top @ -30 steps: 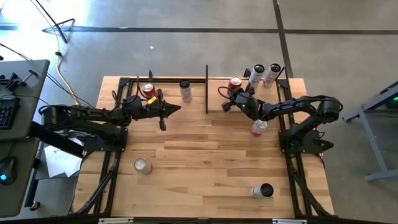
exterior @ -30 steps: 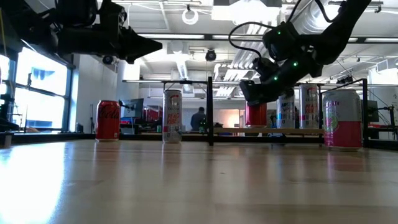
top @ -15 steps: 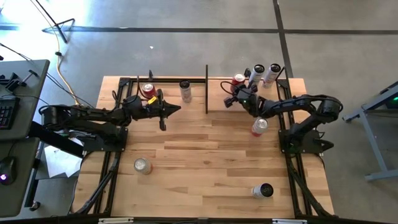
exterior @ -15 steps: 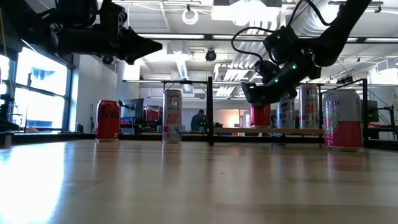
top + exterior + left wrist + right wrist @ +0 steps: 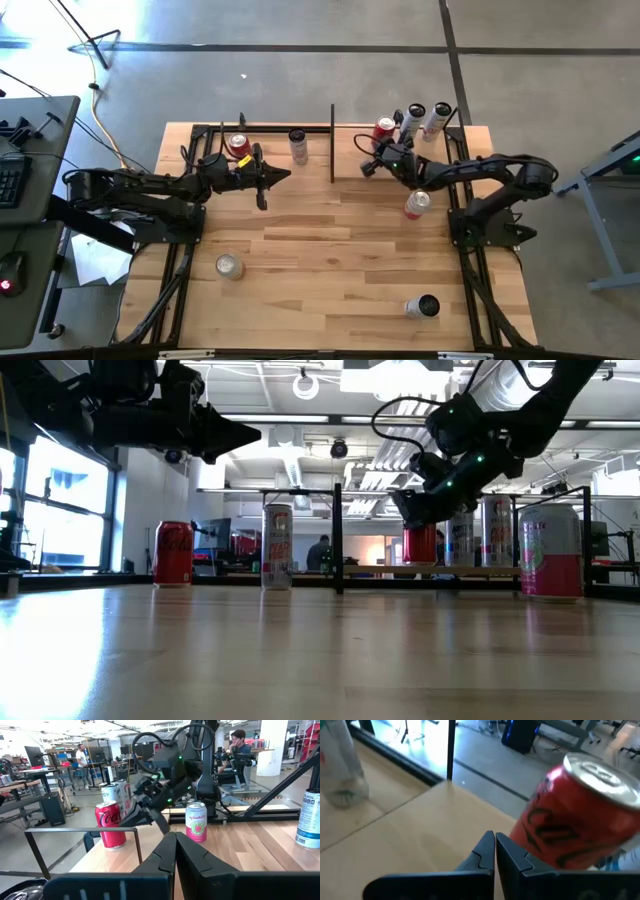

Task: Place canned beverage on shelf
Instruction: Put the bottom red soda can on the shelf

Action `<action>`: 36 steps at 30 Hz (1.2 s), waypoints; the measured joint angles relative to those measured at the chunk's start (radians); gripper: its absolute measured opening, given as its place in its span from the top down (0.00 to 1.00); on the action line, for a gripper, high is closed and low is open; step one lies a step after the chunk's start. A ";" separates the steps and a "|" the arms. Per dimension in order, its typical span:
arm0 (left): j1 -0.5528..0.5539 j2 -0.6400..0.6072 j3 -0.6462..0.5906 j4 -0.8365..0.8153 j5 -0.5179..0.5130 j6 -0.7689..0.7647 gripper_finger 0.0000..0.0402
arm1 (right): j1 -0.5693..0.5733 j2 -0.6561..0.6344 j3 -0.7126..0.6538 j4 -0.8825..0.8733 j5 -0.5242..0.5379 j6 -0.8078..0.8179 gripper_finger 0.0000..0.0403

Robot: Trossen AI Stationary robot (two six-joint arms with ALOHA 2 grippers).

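Right pincer (image 5: 371, 168) is closed and empty, right beside the red can (image 5: 384, 128), which stands on the shelf (image 5: 400, 150) next to two tall cans. Left pincer (image 5: 283, 175) is closed, idle above the table. Placement looks done; next move: back off without nudging that can.

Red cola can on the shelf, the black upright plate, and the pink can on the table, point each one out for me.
Red cola can (image 5: 384, 127), high view, on its top.
Black upright plate (image 5: 332, 143), high view, on its top edge.
Pink can (image 5: 416, 204), high view, on its side.
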 joint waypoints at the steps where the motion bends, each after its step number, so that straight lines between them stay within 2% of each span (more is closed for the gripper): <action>1: 0.000 0.000 0.000 0.000 0.000 0.000 1.00 | 0.008 -0.010 0.000 -0.031 0.001 0.009 1.00; 8: 0.000 0.000 0.000 0.000 0.000 -0.001 1.00 | 0.008 -0.026 0.000 -0.159 0.008 0.065 1.00; 25: 0.000 0.000 0.000 -0.001 0.000 -0.007 1.00 | -0.117 -0.026 0.000 -0.141 0.008 0.117 1.00; 36: 0.000 0.000 0.000 -0.003 0.002 -0.008 1.00 | -0.050 -0.045 0.000 -0.102 -0.047 0.027 1.00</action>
